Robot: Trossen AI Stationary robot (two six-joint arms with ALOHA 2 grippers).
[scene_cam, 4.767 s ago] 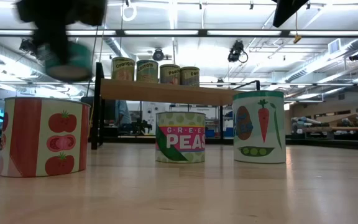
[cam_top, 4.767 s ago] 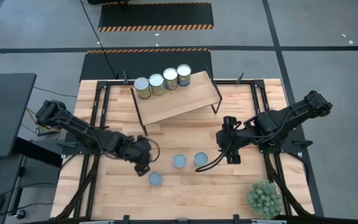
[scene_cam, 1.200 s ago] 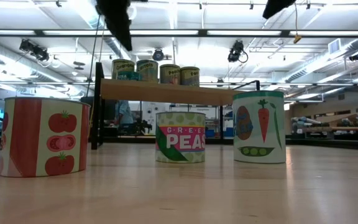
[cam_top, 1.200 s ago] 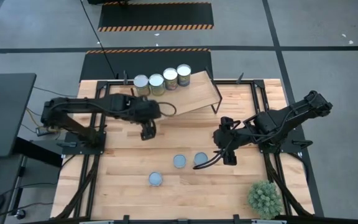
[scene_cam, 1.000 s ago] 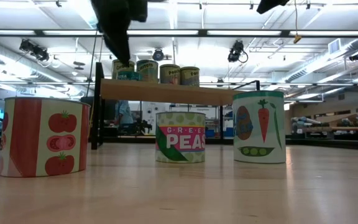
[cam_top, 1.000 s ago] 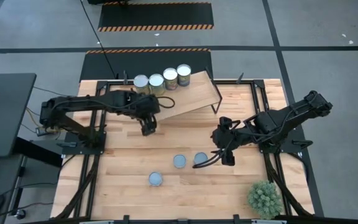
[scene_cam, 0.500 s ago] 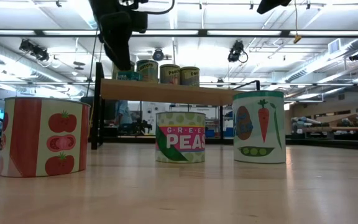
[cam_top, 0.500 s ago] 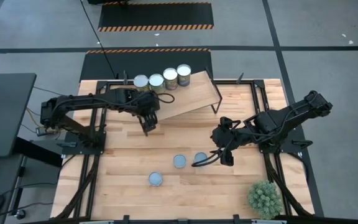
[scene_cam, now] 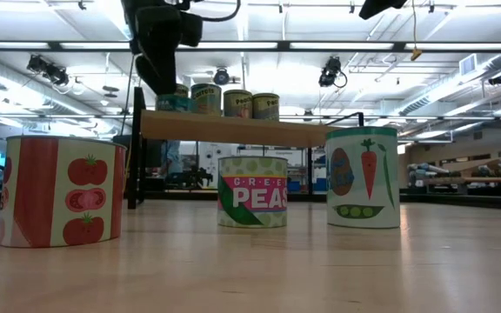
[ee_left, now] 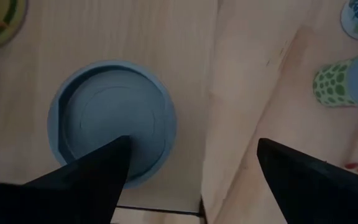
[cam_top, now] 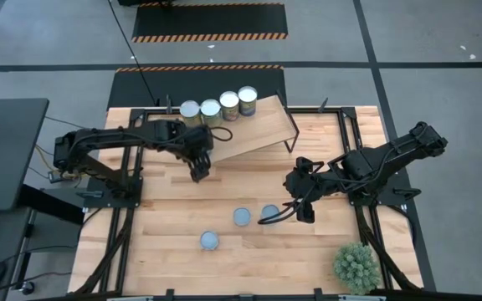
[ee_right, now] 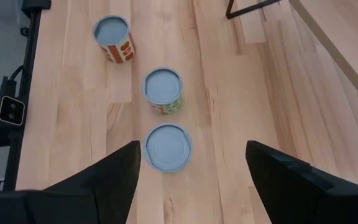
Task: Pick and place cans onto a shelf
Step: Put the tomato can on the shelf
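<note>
My right claw [ee_right: 193,146] hangs over the desk [cam_top: 308,259], fingers apart and empty. The nearest loose can is the veg can [ee_right: 168,147]. It stands upright just ahead of my fingertips and a little toward one finger, not centred in the gap. Its long axis is vertical, so I judge a straight drop from above would suit once I line up over its lid. Beyond it, in a loose line running away from me, stand the peas can [ee_right: 163,90] and then the tomato can [ee_right: 112,37], both upright and apart from each other.

Farther off is the shelf [cam_top: 258,130], with a row of four tall cans [cam_top: 220,107] along its back-left edge. My left claw [ee_left: 192,142] is over the shelf's left end, fingers spread wide and gripping nothing. A blue-top can [ee_left: 110,121] sits on the board under it, closer to one finger than the other.

The veg and peas cans lie nearer my right claw than my left, so I reckon the next pick falls to the right.
</note>
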